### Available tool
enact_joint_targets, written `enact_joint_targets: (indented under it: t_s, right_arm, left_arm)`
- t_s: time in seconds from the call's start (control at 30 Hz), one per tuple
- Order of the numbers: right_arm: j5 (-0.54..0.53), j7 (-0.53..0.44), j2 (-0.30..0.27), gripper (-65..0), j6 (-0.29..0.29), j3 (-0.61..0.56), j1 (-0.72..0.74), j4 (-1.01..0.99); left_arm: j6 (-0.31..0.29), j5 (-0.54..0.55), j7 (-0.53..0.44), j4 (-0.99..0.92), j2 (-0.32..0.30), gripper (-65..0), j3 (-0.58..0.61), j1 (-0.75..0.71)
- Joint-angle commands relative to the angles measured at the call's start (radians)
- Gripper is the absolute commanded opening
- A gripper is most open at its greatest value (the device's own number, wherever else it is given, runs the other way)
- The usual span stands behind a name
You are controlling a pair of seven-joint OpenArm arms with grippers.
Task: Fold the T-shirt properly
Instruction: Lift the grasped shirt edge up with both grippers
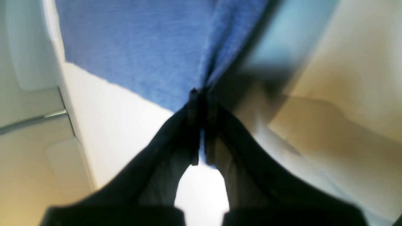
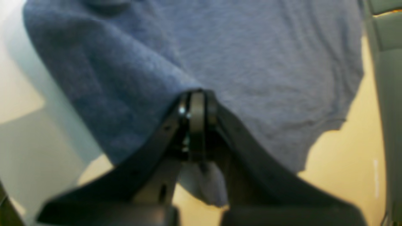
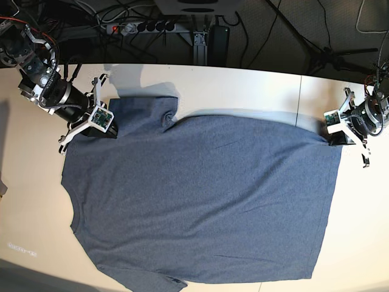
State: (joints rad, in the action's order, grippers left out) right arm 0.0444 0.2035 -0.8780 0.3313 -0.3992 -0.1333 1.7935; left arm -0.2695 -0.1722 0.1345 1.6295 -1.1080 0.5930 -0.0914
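The T-shirt lies spread out on the pale table, plain side up, its neck end toward the left of the base view and its hem toward the right, with the near sleeve running off the bottom edge of that view. Each arm has hold of the far edge of the cloth: the right gripper is clamped tight on blue-grey fabric at the shoulder end, near the far sleeve, and the left gripper is pinched closed on the hem corner at the other end. Held this way, the two grips mark out one long side of the shirt, which looks like the setup for carrying that edge over toward the near side in a lengthwise fold, or for tugging the cloth flat first. The fabric between them sits fairly smooth, with a small bunch of folds where the far sleeve meets the body and a slight pucker at the hem corner. The left wrist view is blurred, so how much cloth sits between those jaws is hard to judge — it may be only a thin pinch. There are no containers on the table — no box, basket or tray — and nothing lies on it but the shirt; a power strip and cables sit on the floor behind.
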Motion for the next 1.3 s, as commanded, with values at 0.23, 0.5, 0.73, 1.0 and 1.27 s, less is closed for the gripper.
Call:
enact_joint_targets:
  t_s: [0.23,0.5,0.73,1.0,1.27]
  right_arm:
    - [-0.059,-0.008,-0.016,-65.0,0.103,0.026,0.132,0.001]
    - [-0.133,0.0,-0.016,-65.0,0.145,0.026,0.276,-0.071]
    - [-0.143,-0.001,-0.002,-65.0,0.153,0.024,0.339,-0.135]
    - [-0.165,-0.001,0.067,-65.0,0.185,0.023,0.392,-0.215]
    - [-0.161,-0.001,0.111,-65.0,0.191,-0.072,0.467,-0.298]
  left_arm:
    - [-0.011,0.005,0.032,0.008,-0.025,-65.0,-0.063,0.011]
    - [-0.012,0.103,0.031,0.001,-0.025,-65.0,-0.063,0.111]
    - [-0.081,0.173,0.003,-0.071,-0.014,-65.0,-0.062,0.219]
    - [-0.098,0.179,-0.012,-0.145,0.043,-65.0,-0.062,0.263]
    - [-0.101,0.165,-0.04,-0.254,0.094,-65.0,-0.026,0.33]
